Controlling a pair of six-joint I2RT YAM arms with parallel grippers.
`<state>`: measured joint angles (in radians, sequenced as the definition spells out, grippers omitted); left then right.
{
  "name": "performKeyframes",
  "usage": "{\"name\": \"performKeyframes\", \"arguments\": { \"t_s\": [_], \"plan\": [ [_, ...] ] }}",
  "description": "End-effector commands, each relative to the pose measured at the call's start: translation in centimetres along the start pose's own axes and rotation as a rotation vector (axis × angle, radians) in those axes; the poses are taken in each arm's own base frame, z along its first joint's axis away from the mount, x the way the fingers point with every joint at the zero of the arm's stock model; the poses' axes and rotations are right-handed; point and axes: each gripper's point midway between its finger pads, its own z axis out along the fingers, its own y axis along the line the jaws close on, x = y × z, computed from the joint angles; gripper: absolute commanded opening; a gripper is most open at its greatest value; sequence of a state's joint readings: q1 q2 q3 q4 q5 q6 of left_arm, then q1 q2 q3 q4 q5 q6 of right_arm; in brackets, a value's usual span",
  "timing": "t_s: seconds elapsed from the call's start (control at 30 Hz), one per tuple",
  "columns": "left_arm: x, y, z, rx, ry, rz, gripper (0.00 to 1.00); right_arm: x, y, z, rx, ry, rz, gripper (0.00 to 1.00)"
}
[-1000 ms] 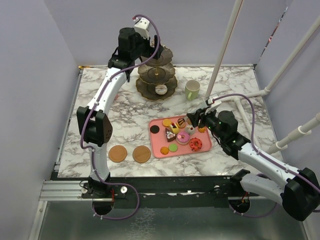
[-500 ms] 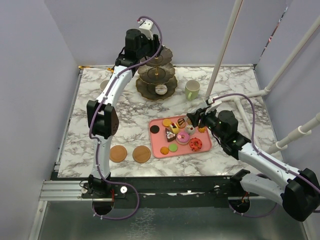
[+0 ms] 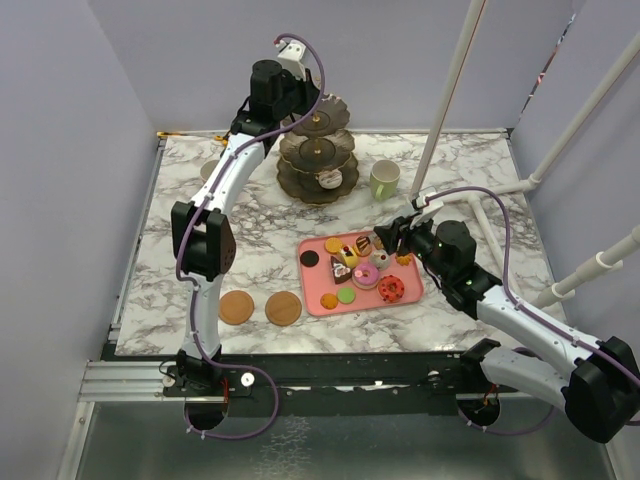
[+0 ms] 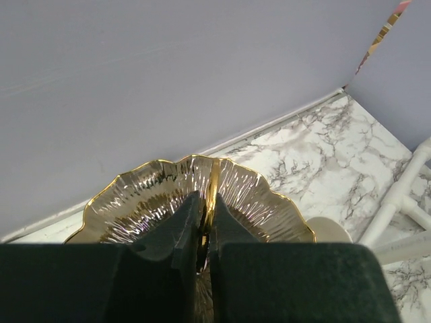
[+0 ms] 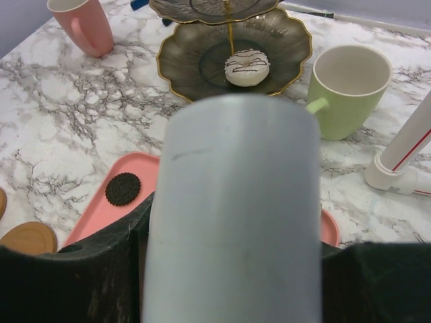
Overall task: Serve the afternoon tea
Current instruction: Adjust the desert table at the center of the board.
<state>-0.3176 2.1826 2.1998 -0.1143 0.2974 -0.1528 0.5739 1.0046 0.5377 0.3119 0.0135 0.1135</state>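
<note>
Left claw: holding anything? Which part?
Yes. The left claw is pinched on the gold ring at the top of the three-tier stand.

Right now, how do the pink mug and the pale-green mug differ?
Colour: the pink mug is pink, the pale-green mug pale green. Place: the pink mug stands left of the stand, the pale-green mug right of it. Both stand upright on the marble table, neither on a coaster.
</note>
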Motion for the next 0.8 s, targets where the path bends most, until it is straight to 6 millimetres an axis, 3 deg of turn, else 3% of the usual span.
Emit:
{"name": "performKeyframes", "arguments": {
  "t_s": [0.0, 0.43, 0.77],
  "plan": [
    [-4.4, -2.2, -2.3, 0.015, -0.090, 0.017, 0.09, -2.9, 0.1, -0.1, -0.003, -0.074, 0.004, 0.47],
    [-3.4, -3.5, -5.9, 0.033, -0.047, 0.110, 0.07, -1.7, 0.8, -0.8, -0.049, -0.006, -0.026, 0.46],
    [-3.2, -2.8, -6.9, -0.001, -0.038, 0.209, 0.09, 0.8, 1.4, -0.7, -0.056, 0.070, -0.034, 0.44]
  ]
}}
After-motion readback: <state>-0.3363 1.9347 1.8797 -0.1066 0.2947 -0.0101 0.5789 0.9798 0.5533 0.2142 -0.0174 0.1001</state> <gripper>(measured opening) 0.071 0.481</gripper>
